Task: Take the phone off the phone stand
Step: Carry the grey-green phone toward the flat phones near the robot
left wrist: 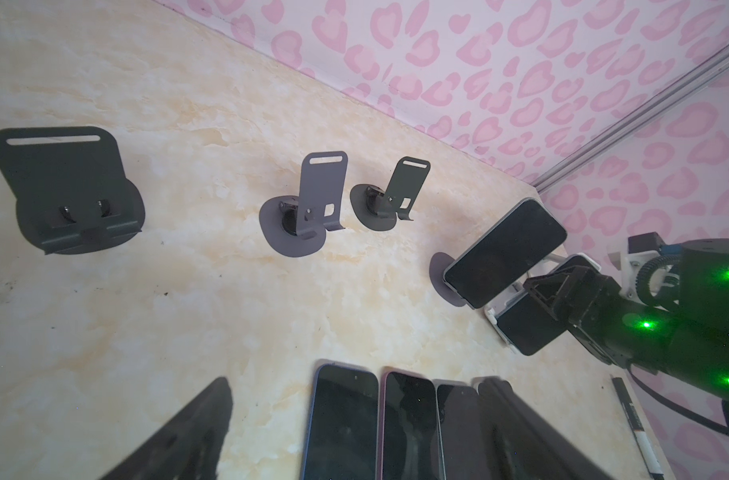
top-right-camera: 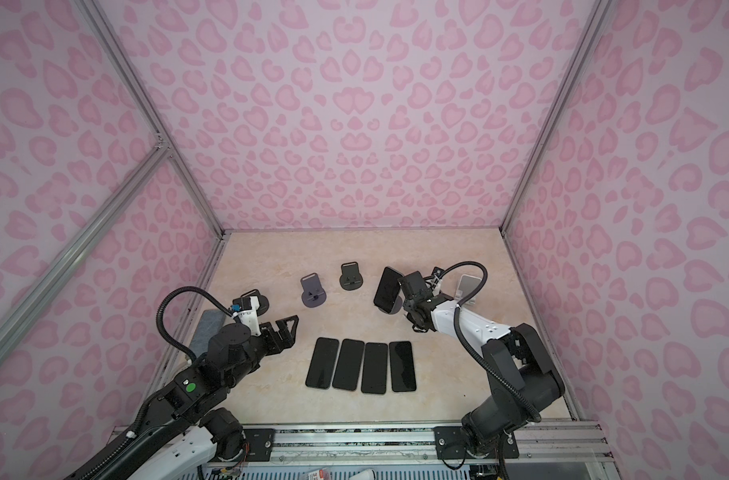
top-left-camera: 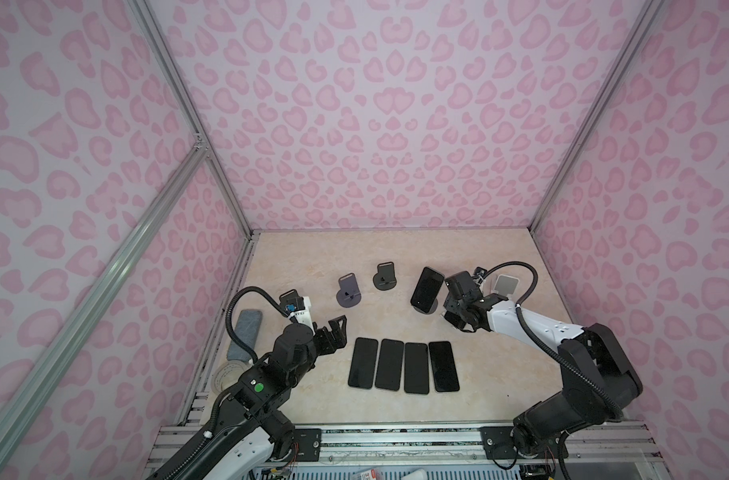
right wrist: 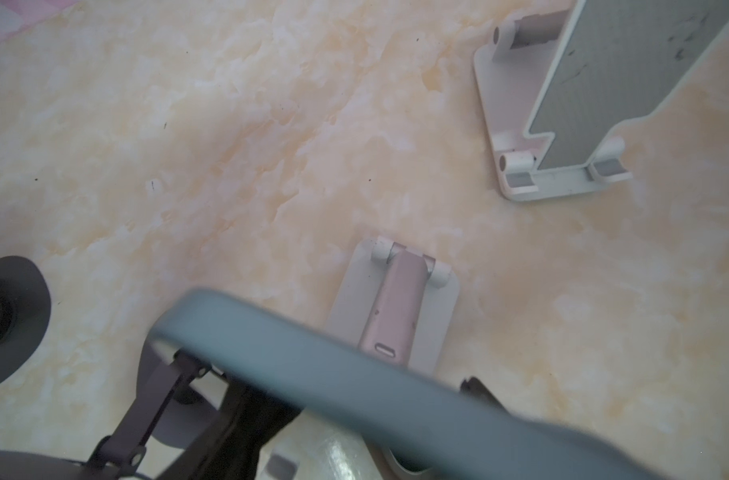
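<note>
Nearest the right wrist camera, the phone (right wrist: pixel 354 374) fills the foreground as a blurred blue-grey band. Its back runs straight across the right gripper (left wrist: pixel 549 299), whose jaws stand one on each side of it. Whether they press on it or only bracket it I cannot tell. The phone therefore lies directly in that gripper's reach, long axis crosswise to the jaws, and the right arm is by far the nearer. The left gripper (top-left-camera: pixel 337 332) hangs spread and empty, well apart, near the row of four phones (top-left-camera: pixel 402 365) lying flat on the worktop (top-left-camera: pixel 312 257). In the left wrist view the phone shows a black screen and leans back with its lower edge at the lip of the white stand (right wrist: pixel 396 299), so I judge it not yet lifted clear. Just beside it, a second phone (top-left-camera: pixel 427 289) leans on a dark stand (top-left-camera: pixel 425 309), close enough to be knocked by a careless lift.
</note>
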`<state>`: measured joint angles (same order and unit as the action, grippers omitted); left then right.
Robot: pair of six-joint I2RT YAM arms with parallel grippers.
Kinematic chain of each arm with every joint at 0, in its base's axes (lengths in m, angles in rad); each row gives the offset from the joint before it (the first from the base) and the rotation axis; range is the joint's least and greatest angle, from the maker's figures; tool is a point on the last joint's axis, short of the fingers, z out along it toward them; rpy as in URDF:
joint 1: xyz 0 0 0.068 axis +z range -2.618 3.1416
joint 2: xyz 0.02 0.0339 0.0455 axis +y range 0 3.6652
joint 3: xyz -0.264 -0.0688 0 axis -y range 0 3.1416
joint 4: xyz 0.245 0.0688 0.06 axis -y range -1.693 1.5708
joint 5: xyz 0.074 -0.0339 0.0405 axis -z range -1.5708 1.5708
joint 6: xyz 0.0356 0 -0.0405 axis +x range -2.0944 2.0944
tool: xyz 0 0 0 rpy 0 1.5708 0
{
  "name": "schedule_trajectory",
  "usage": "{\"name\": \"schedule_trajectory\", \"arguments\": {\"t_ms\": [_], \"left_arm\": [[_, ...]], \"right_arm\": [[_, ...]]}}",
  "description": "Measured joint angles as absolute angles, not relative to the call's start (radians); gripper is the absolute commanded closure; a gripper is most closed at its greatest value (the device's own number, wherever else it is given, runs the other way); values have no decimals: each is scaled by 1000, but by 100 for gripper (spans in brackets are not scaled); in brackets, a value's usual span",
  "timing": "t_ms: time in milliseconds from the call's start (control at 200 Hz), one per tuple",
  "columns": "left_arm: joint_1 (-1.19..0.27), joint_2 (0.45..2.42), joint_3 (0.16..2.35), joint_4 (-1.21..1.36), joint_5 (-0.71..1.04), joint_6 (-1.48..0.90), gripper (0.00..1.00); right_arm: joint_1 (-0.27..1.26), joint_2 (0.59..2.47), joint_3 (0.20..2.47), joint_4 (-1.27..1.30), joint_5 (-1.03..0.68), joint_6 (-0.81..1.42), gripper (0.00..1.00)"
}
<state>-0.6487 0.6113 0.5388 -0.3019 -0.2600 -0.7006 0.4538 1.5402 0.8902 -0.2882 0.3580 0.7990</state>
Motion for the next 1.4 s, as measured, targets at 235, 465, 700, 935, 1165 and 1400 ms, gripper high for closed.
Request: {"name": "schedule_trajectory", "arguments": {"t_ms": [235,465,700,935,1165,1400], "left_arm": [[-649,610,542,-300,-258,-699,5],[-649,618,542,-301,-257,-700,5],[-649,599,530,-300,-257,-701,5],[-649,607,529,-300,-253,-701,5],[-649,599,529,-298,-253,-701,5],[-649,632,545,-297,-242,-699,5]], "right_arm": [[407,1472,802,-209,287,694,29],[397,1486,812,-193,239,630,33],[382,1441,817,-234,210,591,35],[365,1473,829,-253,188,597,22],[389,1488,867,-319,265,704,11],[468,1544,957,-377,418,844,10]]}}
